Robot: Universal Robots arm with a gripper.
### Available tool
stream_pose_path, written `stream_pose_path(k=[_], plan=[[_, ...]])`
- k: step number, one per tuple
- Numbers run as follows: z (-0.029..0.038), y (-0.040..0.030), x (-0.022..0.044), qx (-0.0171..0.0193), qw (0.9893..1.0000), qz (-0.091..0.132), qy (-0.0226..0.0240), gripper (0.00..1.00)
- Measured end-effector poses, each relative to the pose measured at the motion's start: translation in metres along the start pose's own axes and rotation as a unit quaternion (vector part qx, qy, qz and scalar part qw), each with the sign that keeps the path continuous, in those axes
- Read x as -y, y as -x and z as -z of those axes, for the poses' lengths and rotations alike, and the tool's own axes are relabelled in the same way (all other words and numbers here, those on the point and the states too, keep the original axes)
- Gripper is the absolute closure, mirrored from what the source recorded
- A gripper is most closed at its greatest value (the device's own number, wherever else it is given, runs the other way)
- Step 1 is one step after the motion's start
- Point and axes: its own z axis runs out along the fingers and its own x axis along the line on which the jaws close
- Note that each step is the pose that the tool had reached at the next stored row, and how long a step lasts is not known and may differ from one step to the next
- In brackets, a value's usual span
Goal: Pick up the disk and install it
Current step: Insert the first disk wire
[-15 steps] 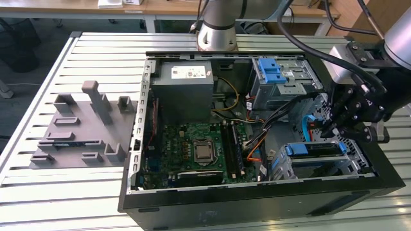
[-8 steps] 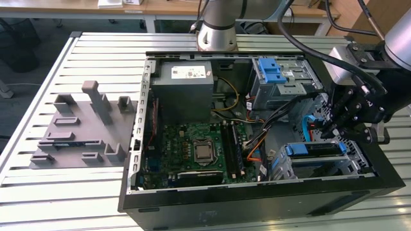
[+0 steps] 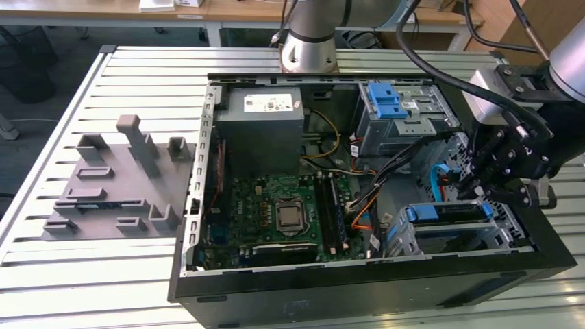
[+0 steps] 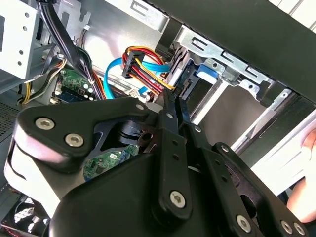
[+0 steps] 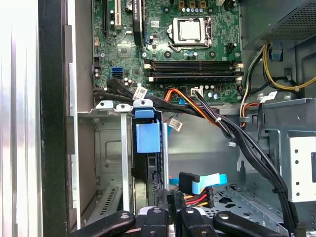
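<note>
Most of the work looks done: the disk [image 5: 147, 163] sits in the drive cage [image 5: 106, 148] just before the pincer [image 3: 494, 188], which is nearly closed.

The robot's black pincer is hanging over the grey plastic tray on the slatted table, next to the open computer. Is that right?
Not quite. In the exterior view the black pincer hangs over the open black computer case, above the metal drive cage with blue rails. The grey plastic tray sits apart on the slatted metal table, beside the case.
</note>
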Motion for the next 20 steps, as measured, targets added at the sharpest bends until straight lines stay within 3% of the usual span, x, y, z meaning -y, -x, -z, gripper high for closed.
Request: stream_pose_path(k=[20], plan=[[-0.0048, -0.0043, 0.0008, -0.0001, 1.0, -0.001, -0.0001, 0.84]])
